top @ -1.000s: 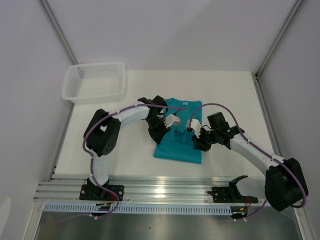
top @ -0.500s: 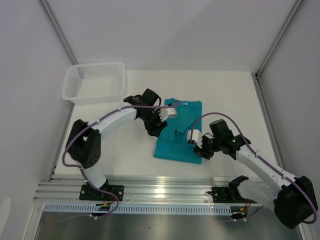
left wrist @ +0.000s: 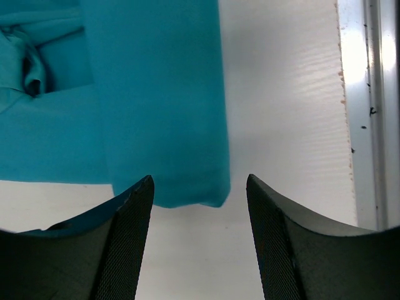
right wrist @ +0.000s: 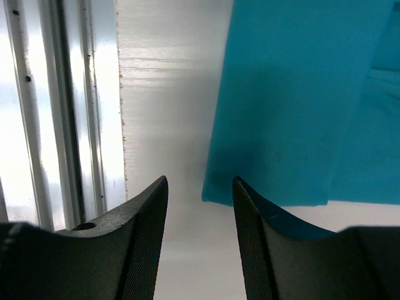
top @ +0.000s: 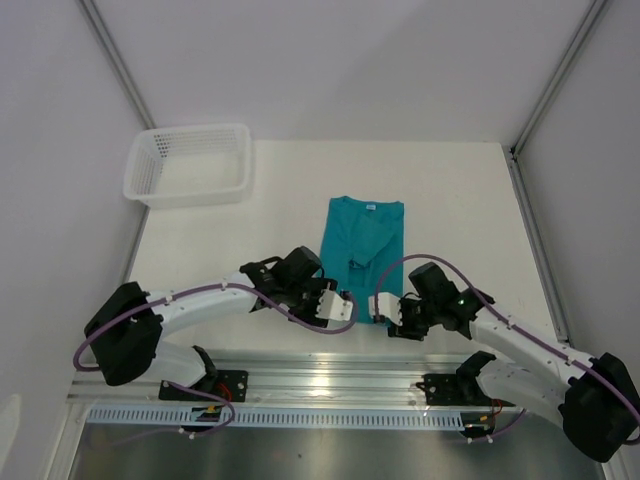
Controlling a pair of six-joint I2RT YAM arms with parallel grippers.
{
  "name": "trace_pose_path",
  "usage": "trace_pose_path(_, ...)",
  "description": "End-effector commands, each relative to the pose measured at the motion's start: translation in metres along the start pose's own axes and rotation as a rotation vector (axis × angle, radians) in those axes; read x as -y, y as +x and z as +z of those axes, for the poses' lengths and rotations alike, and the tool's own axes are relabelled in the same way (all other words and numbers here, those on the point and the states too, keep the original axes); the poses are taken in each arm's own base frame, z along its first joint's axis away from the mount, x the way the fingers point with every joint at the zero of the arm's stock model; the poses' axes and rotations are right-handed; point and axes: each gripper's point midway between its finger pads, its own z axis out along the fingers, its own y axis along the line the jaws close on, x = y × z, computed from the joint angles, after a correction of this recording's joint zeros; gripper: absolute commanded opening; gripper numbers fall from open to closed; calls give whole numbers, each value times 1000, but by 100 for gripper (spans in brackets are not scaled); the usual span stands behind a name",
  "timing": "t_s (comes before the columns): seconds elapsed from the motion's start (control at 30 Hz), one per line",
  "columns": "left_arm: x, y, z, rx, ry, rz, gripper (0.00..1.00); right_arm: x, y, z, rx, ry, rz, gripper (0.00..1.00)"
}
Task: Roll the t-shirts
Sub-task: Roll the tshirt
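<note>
The teal t-shirt (top: 365,245) lies flat on the white table, folded into a narrow strip, with its white neck label (top: 369,207) at the far end. My left gripper (top: 345,305) is open at the near-left hem. In the left wrist view (left wrist: 197,187) the hem corner of the t-shirt (left wrist: 156,94) lies just ahead of the gap between the jaws. My right gripper (top: 383,312) is open at the near-right hem. In the right wrist view (right wrist: 200,184) the t-shirt's corner (right wrist: 300,94) sits by the right finger. Neither gripper holds cloth.
A white mesh basket (top: 190,165) stands at the far left of the table. An aluminium rail (top: 330,375) runs along the near table edge, close behind both grippers; it also shows in the left wrist view (left wrist: 375,94) and the right wrist view (right wrist: 56,94).
Both grippers have moved from the middle of the t-shirt back toward the near edge and now sit low at its near hem. The shirt has stayed in place.
</note>
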Motion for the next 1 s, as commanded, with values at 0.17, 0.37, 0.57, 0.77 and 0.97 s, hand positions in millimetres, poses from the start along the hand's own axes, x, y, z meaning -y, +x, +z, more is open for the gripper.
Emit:
trace_pose_path(0.17,-2,8,17,-24,-34,59,63,-7,1,9,-22,-17,-55,49)
trace_pose_path(0.37,5,12,21,-33,2,45,63,8,9,14,-90,21,-42,48)
trace_pose_path(0.57,7,20,27,-60,3,22,61,14,-6,9,-39,46,-32,47)
trace_pose_path(0.77,6,34,39,-119,2,-19,52,18,-12,2,-17,81,-31,48)
trace_pose_path(0.97,6,34,39,-113,-11,-29,35,20,-1,13,-59,76,-15,48)
